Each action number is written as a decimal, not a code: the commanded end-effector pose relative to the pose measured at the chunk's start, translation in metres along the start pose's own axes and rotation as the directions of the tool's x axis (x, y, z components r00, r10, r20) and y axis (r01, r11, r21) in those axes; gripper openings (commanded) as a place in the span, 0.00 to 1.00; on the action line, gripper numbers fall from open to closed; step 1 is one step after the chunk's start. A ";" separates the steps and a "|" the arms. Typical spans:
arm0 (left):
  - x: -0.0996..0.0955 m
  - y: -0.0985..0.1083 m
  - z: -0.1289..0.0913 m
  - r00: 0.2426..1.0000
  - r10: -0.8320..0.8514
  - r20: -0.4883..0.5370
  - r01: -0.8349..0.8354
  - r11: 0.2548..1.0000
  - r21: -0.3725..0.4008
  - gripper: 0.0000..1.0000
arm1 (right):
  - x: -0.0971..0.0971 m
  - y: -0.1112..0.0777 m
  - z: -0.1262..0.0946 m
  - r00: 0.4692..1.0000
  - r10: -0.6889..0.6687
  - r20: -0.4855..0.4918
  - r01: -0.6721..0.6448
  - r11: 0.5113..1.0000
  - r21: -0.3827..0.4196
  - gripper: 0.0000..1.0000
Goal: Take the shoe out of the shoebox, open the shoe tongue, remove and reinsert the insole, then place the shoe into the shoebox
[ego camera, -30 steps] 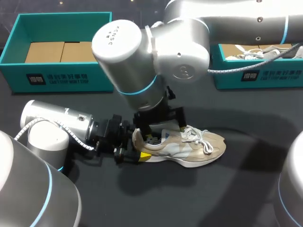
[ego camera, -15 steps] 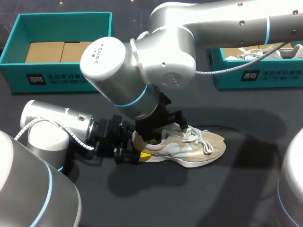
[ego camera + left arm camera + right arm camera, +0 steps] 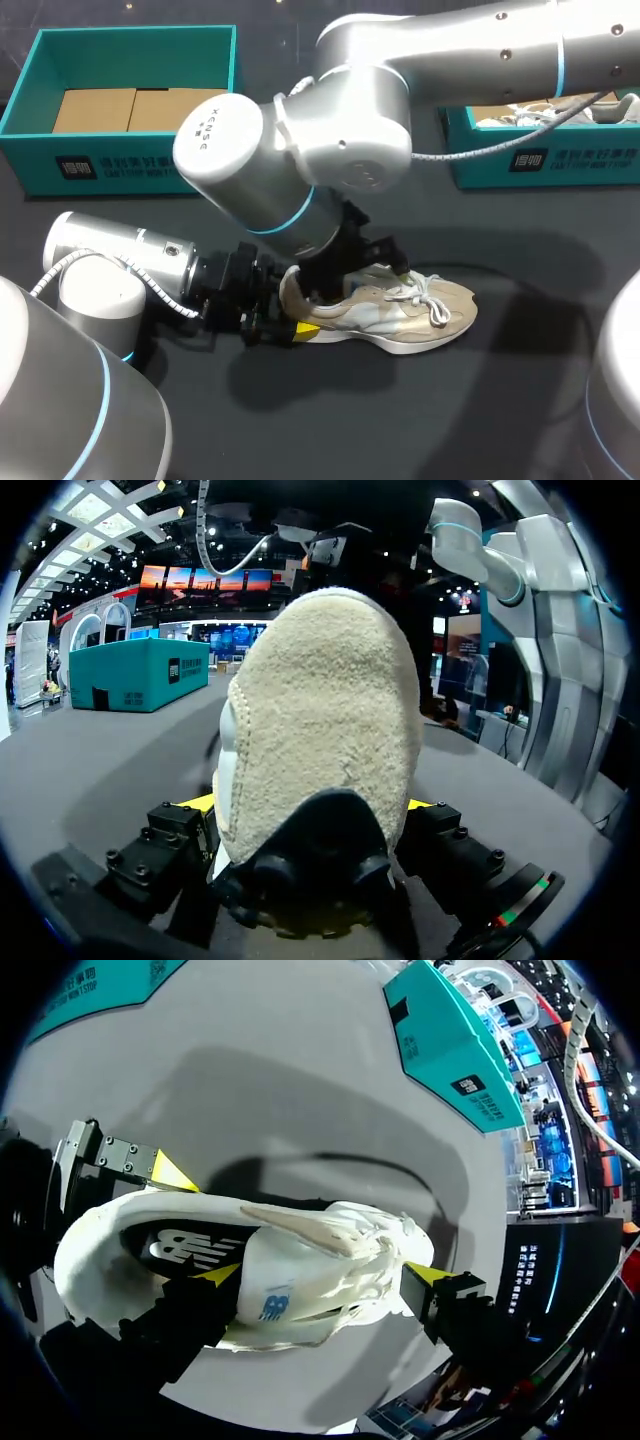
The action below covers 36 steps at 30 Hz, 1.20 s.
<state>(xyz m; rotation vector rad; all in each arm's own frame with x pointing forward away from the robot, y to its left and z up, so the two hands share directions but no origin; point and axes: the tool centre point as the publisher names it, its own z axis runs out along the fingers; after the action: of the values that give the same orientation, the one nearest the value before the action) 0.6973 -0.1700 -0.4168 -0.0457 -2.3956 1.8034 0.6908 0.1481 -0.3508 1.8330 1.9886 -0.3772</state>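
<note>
Right fingers are standing spread wide, straddling the shoe lengthwise: one tip is sitting at the mouth over the dark insole, the other just past the laces, with the raised tongue between them. They aren't pinching anything. Left fingers are pinching the heel from both sides, pinning the shoe on its sole mid-desk, centre of the head view. Over the last second the right arm has been swinging its wrist leftward and dropping lower over the shoe mouth, and the shoe hasn't been shifting. I'm reading that as lining up for the tongue/insole step, with the insole not out yet. The right wrist is blocking the shoe mouth in the head view, so I can't tell whether the inner tip is touching the insole. The heel is filling the left wrist view. Teal box upper left is showing only cardboard; teal box upper right is partly covered by the arm.
</note>
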 end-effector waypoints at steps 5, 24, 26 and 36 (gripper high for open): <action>0.002 0.005 -0.003 1.000 0.000 0.001 0.000 1.000 -0.001 0.00 | -0.015 -0.004 -0.008 0.811 0.585 0.007 -0.585 0.811 -0.028 1.00; 0.002 0.005 -0.003 1.000 0.000 0.001 0.000 1.000 -0.001 0.00 | 0.010 -0.002 -0.006 0.808 0.586 -0.055 -0.588 0.808 -0.023 1.00; 0.002 0.005 -0.003 1.000 0.000 0.001 0.000 1.000 -0.001 0.00 | 0.012 -0.002 -0.004 0.806 0.589 -0.060 -0.591 0.806 -0.025 1.00; 0.002 0.005 -0.003 1.000 0.000 0.001 0.000 1.000 -0.001 0.00 | 0.005 -0.010 -0.005 0.781 0.622 -0.053 -0.624 0.779 -0.056 1.00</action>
<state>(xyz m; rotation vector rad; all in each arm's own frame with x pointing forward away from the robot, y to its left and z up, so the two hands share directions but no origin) 0.6973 -0.1698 -0.4168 -0.0456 -2.3957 1.8033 0.6889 0.1508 -0.3540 1.7740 2.0154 -0.2948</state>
